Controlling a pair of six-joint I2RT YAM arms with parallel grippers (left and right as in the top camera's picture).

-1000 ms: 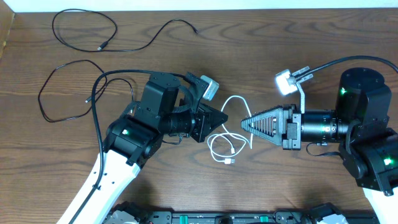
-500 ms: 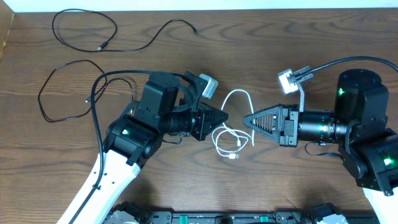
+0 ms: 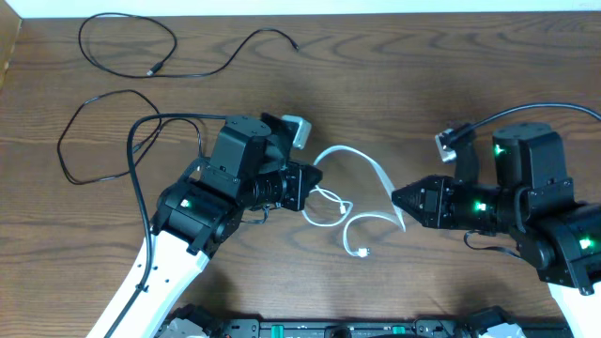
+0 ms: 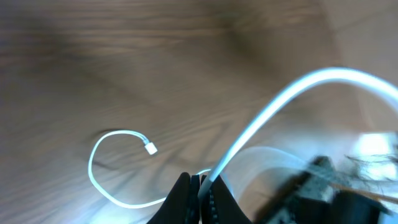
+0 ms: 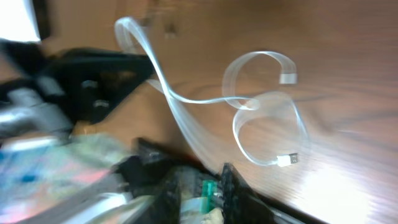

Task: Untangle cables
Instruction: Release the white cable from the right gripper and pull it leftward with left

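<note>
- White cable (image 3: 343,149): mid-table and lifted. It arcs up toward 12 o'clock between the two grippers, then drops toward 4 o'clock.
- The rest of it hangs in small loops above the table (image 3: 451,75) just below the arc, approx 6 o'clock of it. One plug (image 3: 362,252) hangs free at the bottom of the loops, touching nothing else.
- L gripper (image 3: 317,176): at 9 o'clock of the cable, pointing toward 3. The jaws are closed tight, pinching the white cable. In the wrist view the fingers (image 4: 186,190) meet and the cable comes out right at the tips.
- R gripper (image 3: 396,199): at 4 o'clock of the arc, pointing toward 9. The cable runs down to its tips. The wrist view is blurred and seems to show a small gap between the fingers. Can't tell if it's gripping or loose.
- The two grippers face each other, apart, w/ the loops between them.
- Top black cable (image 3: 176,39): flat on the table at 11 o'clock. It makes a loop w/ a tail trailing toward 3, well apart from the white one.
- Side black cable (image 3: 60,145): a wide loop at 9 o'clock, left of the L arm. It's separate from the top black cable and not touching the white.
</note>
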